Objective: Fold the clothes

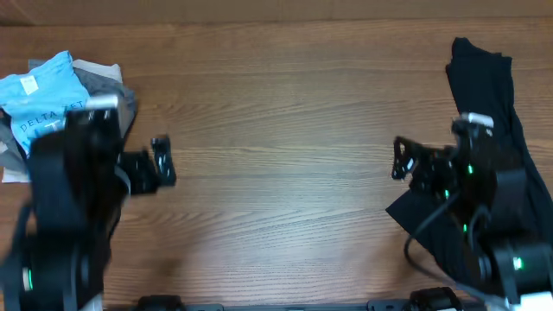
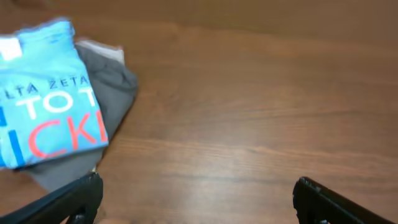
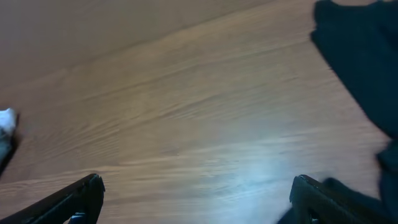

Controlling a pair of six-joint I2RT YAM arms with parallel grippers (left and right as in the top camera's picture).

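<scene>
Spread and empty, my left end effector [image 2: 196, 199] and right end effector [image 3: 196, 196] hover over the wooden surface [image 1: 285, 104]. At left a light-blue T-shirt [image 2: 50, 93] lies atop a grey garment [image 2: 118, 87]; a black garment [image 1: 482, 78] lies at right.

Robot lab bench: wood-grain tabletop [image 1: 276, 86], black left arm [image 1: 65, 199] and right arm [image 1: 497, 203] at its near edge.

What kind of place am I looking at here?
Likely a robotics lab bench for folding practice: a wooden table, a left arm and right arm over it, a light-blue T-shirt and a black garment at its sides.
</scene>
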